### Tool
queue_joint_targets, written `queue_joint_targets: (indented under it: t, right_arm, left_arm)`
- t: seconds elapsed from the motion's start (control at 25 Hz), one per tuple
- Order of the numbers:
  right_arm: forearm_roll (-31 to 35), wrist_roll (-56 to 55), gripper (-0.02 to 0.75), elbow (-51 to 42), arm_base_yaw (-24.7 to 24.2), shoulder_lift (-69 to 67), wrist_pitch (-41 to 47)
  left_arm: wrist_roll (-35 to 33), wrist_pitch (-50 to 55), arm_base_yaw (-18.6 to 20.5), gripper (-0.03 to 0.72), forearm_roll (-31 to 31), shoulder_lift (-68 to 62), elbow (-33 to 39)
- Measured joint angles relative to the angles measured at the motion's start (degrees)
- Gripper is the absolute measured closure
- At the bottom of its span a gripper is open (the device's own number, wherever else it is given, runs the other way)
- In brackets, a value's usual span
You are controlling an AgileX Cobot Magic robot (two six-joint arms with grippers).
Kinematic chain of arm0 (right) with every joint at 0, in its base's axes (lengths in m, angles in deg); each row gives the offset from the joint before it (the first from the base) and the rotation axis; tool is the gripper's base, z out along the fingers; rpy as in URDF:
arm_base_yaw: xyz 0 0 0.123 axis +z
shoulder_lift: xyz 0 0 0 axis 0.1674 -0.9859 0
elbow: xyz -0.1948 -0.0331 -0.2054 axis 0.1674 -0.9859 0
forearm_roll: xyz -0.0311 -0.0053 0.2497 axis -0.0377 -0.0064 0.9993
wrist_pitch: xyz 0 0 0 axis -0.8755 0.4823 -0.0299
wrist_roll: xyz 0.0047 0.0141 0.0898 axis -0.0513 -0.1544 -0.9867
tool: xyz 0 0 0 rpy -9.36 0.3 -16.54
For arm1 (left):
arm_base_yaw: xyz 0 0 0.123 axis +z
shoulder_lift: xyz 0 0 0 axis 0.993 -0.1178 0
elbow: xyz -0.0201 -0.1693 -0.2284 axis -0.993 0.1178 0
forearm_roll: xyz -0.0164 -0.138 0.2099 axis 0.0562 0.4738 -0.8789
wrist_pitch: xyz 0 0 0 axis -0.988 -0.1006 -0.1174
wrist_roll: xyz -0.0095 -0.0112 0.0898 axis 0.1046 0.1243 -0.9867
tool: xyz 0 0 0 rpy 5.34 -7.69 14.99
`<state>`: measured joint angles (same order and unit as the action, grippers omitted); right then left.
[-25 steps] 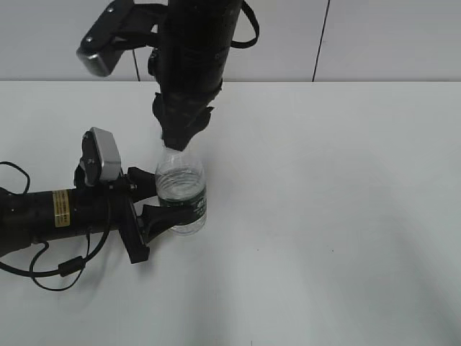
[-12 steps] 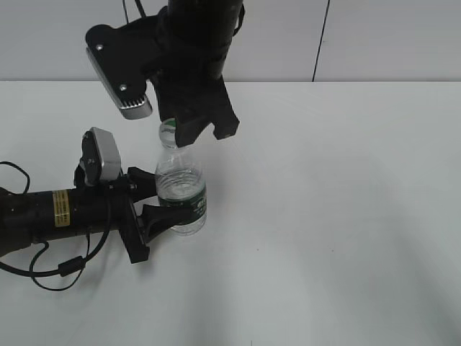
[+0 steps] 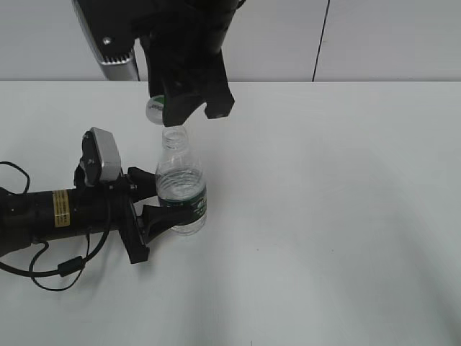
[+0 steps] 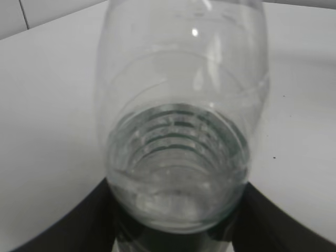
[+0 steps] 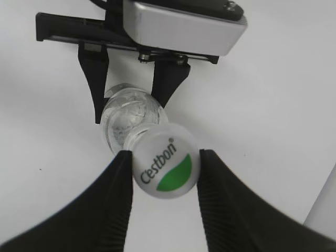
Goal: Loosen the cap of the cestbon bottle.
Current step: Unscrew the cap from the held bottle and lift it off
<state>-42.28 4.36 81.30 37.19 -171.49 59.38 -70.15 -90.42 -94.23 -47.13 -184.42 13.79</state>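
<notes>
The right fingers pinch the cap, which is off and up, a bit to the left of the open neck. The left fingers hug the cestbon bottle, standing upright near the worktop's left edge.

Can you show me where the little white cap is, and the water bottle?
cap (image 5: pixel 167 159), right wrist view, on its printed top.
cestbon bottle (image 3: pixel 181 189), exterior view, on its clear body above the green label.
</notes>
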Motion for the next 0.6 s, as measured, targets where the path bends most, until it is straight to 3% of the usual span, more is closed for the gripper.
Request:
queue_joint_targets:
  t: [0.12, 0.44, 0.6]
  right_arm:
    - [0.2, -10.9, 0.44, 0.0, 0.0, 0.6, 0.0]
    - [0.4, -73.1, 0.44, 0.0, 0.0, 0.6, 0.0]
    - [0.6, -88.5, 0.44, 0.0, 0.0, 0.6, 0.0]
  left_arm:
    - [0.0, 0.0, 0.0, 0.316, -0.1, 0.0, 0.0]
    - [0.0, 0.0, 0.0, 0.316, -0.1, 0.0, 0.0]
    - [0.0, 0.0, 0.0, 0.316, -0.1, 0.0, 0.0]
